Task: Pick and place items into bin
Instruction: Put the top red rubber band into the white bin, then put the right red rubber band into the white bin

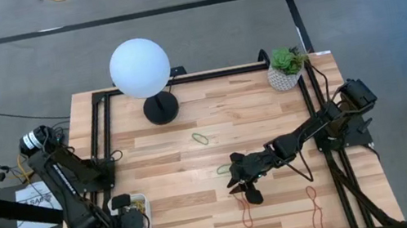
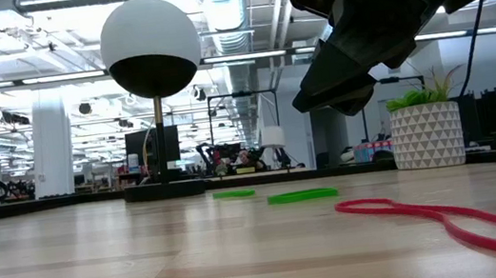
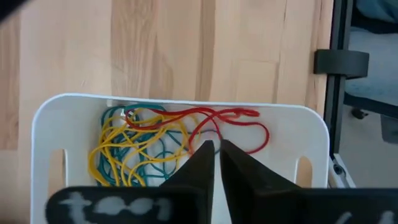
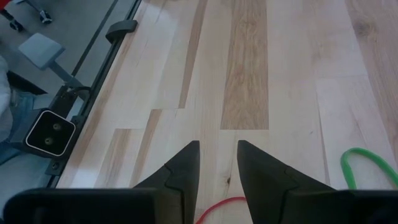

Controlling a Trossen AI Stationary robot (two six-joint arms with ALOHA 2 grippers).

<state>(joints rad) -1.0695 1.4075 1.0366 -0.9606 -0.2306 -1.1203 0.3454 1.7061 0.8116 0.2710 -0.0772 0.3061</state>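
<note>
Looking down from the high view, I have the left gripper over the white bin at the table's near left corner, while the right gripper hangs over the middle of the pale wood table. Loose bands lie scattered: a green band toward the globe lamp, another green band just beside the right gripper, a red band near it and a second red band farther right. A potted plant stands at the far right corner.

In the low view, the right gripper hovers clear above the boards, with the red band lying flat as a thin glossy loop.

Through the left wrist view, my left gripper has its jaws nearly together, a sliver of gap between them, gripping nothing that I can see. Below lies a tangle of yellow, teal and red bands inside the smooth, round-cornered tray.

Through the right wrist view, the right gripper stands parted and empty, the red band curving just beneath it and the green band off to one side.

I judge these bands nearly weightless, soft and springy; they will flop and may cling to the fingers. I would pinch a single strand where the loop crosses.
</note>
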